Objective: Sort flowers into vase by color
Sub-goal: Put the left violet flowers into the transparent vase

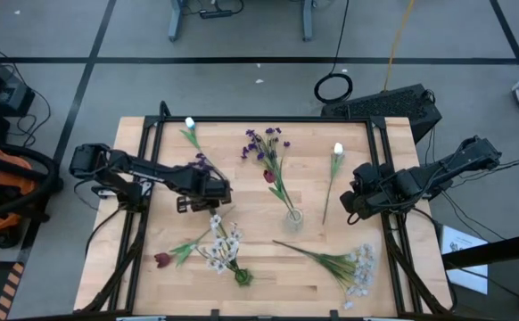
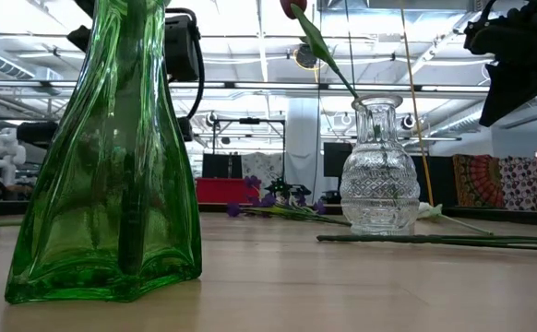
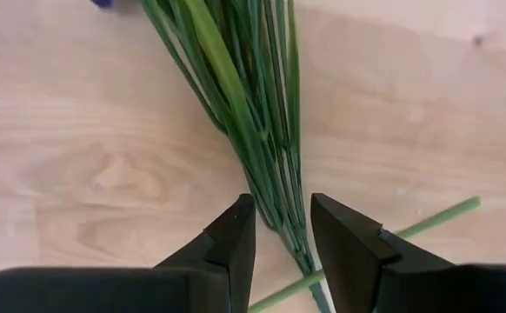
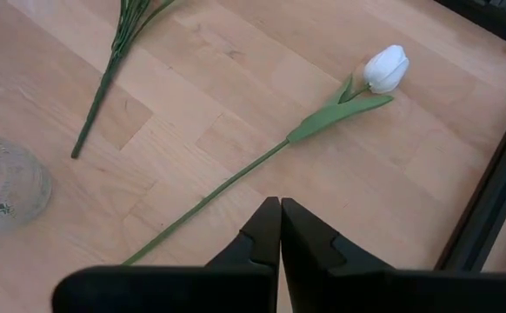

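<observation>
My left gripper [image 1: 208, 191] points down at the table's left middle, part open around a purple flower's [image 1: 201, 162] green stem bundle [image 3: 270, 165]. My right gripper [image 4: 279, 217] is shut and holds nothing. It hangs at the right, above the stem of a white tulip [image 4: 385, 68] that lies flat on the wood. A clear glass vase [image 1: 292, 217] in the middle holds a dark red tulip [image 1: 268, 176]. A green vase [image 1: 242, 276] near the front edge holds white sprays [image 1: 222, 248]. My left gripper has the purple flower's stem bundle [image 3: 281, 217] between its two fingers, near the bare lower end of the stems. The fingers come from above, pointing down, and lie across the stems. The bloom end runs out of the wrist view; whether it is clear of the table I cannot tell.
More purple flowers [image 1: 264, 143] lie behind the clear vase. A white tulip [image 1: 189, 125] lies at the far left, a dark red tulip [image 1: 163, 259] at the near left, and a white spray bunch [image 1: 353, 267] at the near right. A thin stem [image 3: 444, 213] crosses under my left gripper.
</observation>
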Robot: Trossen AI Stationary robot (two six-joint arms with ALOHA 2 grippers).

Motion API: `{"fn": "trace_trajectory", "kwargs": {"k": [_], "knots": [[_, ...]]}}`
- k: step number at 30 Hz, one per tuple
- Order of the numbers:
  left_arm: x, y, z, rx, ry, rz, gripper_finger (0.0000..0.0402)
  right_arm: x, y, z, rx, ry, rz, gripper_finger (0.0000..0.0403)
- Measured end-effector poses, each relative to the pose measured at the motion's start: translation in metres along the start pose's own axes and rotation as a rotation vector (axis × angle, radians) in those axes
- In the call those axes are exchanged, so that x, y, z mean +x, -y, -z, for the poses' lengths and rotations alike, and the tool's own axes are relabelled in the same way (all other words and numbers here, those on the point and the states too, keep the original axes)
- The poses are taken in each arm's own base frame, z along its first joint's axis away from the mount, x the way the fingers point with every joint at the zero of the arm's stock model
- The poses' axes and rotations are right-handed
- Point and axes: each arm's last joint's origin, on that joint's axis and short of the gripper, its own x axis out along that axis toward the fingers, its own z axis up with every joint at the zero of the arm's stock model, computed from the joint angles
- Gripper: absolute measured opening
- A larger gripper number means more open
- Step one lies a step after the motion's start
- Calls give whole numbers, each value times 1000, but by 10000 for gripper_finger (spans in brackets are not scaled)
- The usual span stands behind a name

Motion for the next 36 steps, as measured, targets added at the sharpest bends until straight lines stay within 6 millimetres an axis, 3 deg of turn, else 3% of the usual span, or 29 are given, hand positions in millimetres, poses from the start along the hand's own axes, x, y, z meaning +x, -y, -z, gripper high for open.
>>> {"fn": "trace_trajectory", "kwargs": {"k": [18, 36], "knots": [[2, 2, 4, -31, 10, 23, 118, 0, 0, 0, -4, 4, 1, 4], [26, 2, 4, -27, -12, 16, 118, 0, -2, 0, 5, 7, -13, 4]]}}
